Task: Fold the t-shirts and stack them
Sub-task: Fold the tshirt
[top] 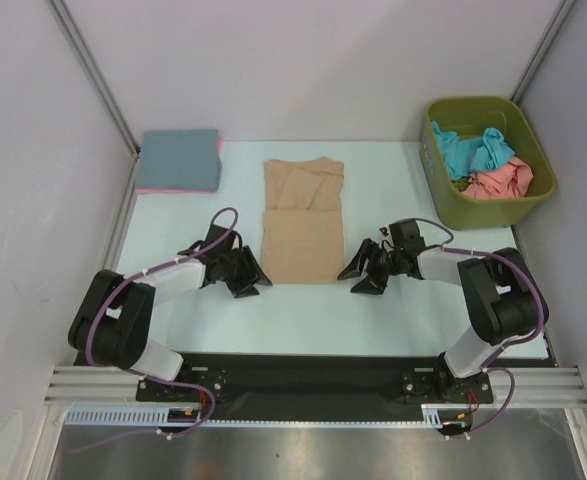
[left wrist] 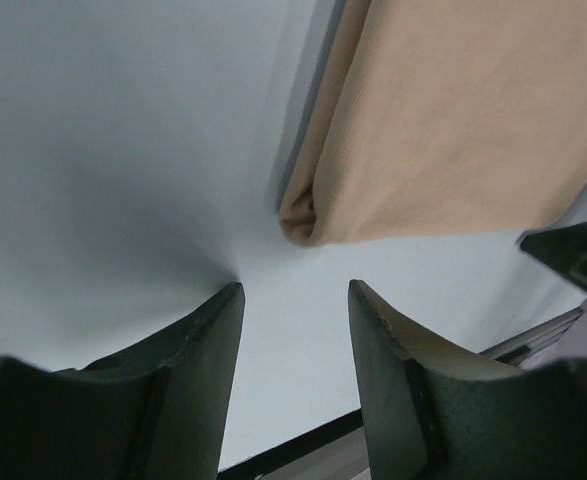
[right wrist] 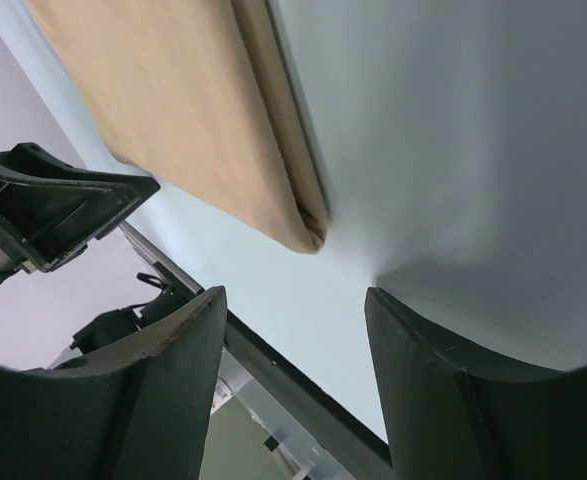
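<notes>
- The tan t-shirt [top: 303, 222] lies in the middle of the table [top: 393, 320], folded into a narrow strip; its near part appears doubled over.
- The left gripper [top: 251, 275] and right gripper [top: 361, 275] sit low just beside the shirt's near corners, one on each side. Their jaws are parted and hold nothing.
- At the far left, a blue t-shirt [top: 180, 158] rests folded on a pink t-shirt [top: 169, 190], so two look finished.
- At the far right, a green bin [top: 493, 212] holds a crumpled teal t-shirt [top: 468, 150] and a salmon t-shirt [top: 501, 182], both unfolded.
- Likely left to do: finish the tan one, stack it, then fold the two in the bin.
</notes>
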